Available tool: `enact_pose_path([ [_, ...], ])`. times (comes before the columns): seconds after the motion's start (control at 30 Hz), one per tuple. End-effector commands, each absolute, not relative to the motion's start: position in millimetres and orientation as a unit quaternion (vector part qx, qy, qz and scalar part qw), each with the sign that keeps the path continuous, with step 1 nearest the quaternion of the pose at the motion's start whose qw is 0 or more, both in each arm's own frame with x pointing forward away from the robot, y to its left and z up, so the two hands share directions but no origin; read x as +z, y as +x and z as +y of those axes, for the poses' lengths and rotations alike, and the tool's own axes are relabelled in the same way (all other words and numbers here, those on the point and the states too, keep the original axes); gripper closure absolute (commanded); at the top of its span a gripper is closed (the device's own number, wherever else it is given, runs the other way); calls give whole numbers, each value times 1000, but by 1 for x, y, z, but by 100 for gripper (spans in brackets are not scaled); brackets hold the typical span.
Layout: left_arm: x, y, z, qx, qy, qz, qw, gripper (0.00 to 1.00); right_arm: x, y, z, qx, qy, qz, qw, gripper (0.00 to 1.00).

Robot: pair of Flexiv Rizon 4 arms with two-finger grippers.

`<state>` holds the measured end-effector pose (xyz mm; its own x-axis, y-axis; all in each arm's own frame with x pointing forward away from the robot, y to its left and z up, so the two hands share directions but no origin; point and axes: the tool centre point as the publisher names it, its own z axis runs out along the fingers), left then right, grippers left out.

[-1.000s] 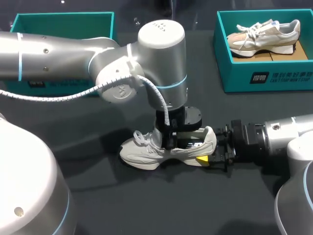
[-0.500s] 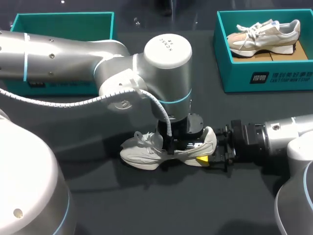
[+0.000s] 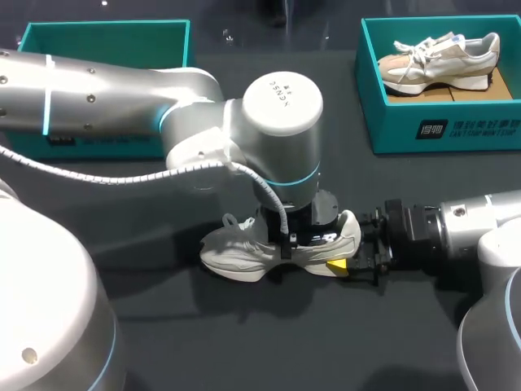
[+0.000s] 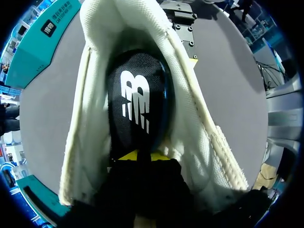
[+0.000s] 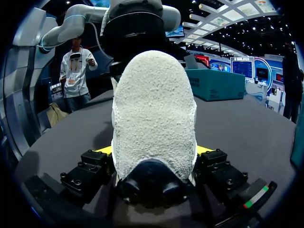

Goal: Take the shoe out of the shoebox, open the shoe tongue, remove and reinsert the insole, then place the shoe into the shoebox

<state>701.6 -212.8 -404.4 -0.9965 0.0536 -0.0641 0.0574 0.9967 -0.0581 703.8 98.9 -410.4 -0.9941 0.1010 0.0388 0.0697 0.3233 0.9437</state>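
Inspecting largest first. Desk (image 3: 244, 342): dark, carries all items. Left arm (image 3: 122, 106): bent steeply down over shoe. Right arm (image 3: 472, 228): low, at heel end. Left shoebox (image 3: 106, 41) and right shoebox (image 3: 440, 130) at far corners; right one holds second shoe (image 3: 440, 61). Shoe (image 3: 236, 252): out of box, upright mid-desk. Insole (image 4: 137, 99): black, inside shoe. Right claw (image 5: 153, 150): clamped on heel from both sides. Left claw (image 4: 138, 156): down in shoe opening, at insole; nearly shut; we cannot tell grip state. Risk, our judgement: insole slips free on pull, or shoe lifts if heel clamp gives.
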Motion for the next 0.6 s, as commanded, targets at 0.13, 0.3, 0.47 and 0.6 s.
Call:
enact_pose_path([
  [0.13, -407, 709, -208, -48, 21, 998, 30, 100, -409, 703, 100, 577, 52, 815, 13, 100],
  [0.3, -397, 705, -204, -80, 15, 997, 6, 100, -409, 703, 100, 577, 52, 815, 13, 100],
  [0.47, -388, 703, -199, -107, 6, 994, -11, 100, -409, 703, 100, 577, 52, 815, 13, 100],
  [0.6, -382, 702, -197, -123, 3, 992, -25, 100, -409, 703, 100, 577, 52, 815, 13, 100],
])
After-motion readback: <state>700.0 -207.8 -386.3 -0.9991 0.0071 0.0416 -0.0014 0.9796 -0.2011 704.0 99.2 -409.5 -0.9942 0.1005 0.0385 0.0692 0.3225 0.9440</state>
